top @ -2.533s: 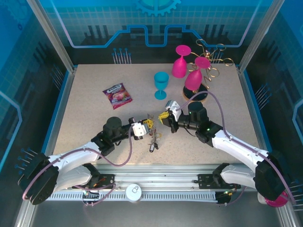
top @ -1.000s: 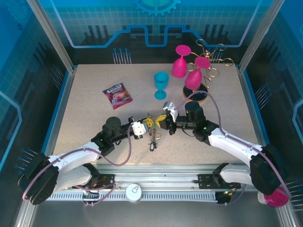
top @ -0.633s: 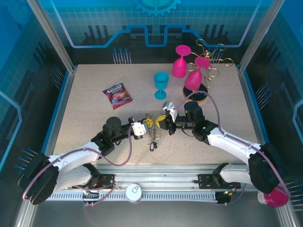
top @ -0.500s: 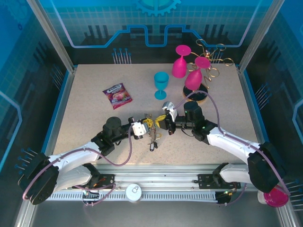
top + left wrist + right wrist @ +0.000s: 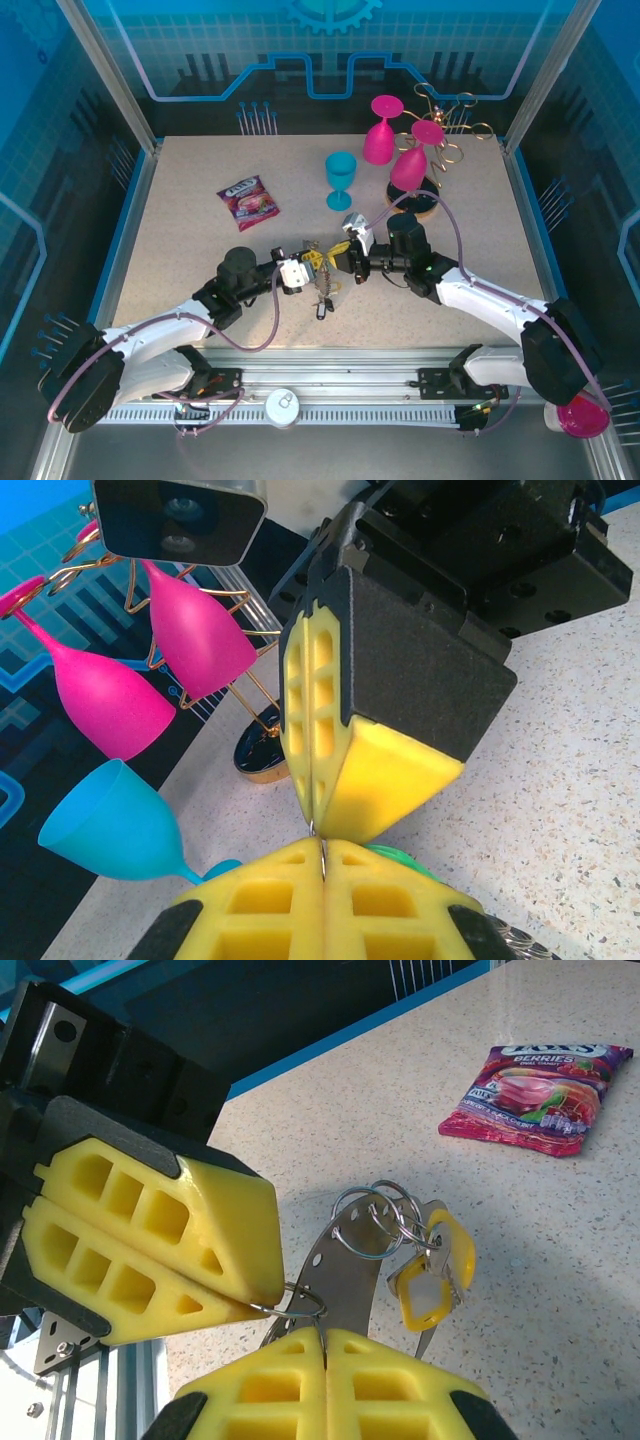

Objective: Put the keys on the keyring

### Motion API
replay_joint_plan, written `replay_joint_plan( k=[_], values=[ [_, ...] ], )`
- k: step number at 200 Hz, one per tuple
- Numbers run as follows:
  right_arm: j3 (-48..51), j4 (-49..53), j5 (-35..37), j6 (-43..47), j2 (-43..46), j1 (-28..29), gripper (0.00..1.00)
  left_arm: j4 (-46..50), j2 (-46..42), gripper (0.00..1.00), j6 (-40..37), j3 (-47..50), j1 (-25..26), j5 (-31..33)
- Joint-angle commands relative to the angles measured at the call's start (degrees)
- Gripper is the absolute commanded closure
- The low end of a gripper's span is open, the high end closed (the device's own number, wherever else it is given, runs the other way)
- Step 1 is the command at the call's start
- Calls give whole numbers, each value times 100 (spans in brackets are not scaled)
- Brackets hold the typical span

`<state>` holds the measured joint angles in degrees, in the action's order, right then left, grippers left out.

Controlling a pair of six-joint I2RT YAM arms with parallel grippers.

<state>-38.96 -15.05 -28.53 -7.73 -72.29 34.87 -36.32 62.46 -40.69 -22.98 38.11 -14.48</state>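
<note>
The keyring [image 5: 380, 1200] is thin polished metal; the key [image 5: 455, 1240] at its 4 o'clock has a yellow plastic head. The packet [image 5: 537, 1088] is glossy, crinkled foil. The table [image 5: 600, 1260] looks matt and speckled. 2 pink goblets [image 5: 200, 630] are smooth plastic.

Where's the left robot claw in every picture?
Top external: left gripper, mid-table, pointing right.
Left wrist: its yellow fingers, bottom centre.
Right wrist: its yellow fingers, left side, pointing right.
Shared landmark: the right gripper, tip to tip with it on a wire ring.
</note>
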Motion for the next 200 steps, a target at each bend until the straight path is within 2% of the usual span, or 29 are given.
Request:
replay_joint_plan(
  k=[1, 73, 86, 114, 136, 151, 200],
  values=[
    [-148, -289, 288, -149, 40, -184, 100, -141, 16, 100, -124, 37, 122, -260],
    [-129, -80, 396, -115, 65, -222, 100, -179, 11, 100, -73, 48, 133, -242],
    [-193, 677, 693, 78, 180, -261, 100, -232, -10, 100, 10, 57, 127, -205],
    [-525, 2931, 1834, 540, 357, -272, 100, -295, -59, 100, 222, 76, 111, -132],
    [-615, 3851, 1963, 310, 271, -270, 100, -379, -41, 100, 488, 66, 115, -135],
    [-463, 3874, 1716, -57, 137, -260, 100, -423, -40, 100, 772, 47, 102, -121],
    [-42, 3073, 1778, -783, -340, -350, 100, -371, -49, 100, 1945, -60, 38, -272]
  ],
)
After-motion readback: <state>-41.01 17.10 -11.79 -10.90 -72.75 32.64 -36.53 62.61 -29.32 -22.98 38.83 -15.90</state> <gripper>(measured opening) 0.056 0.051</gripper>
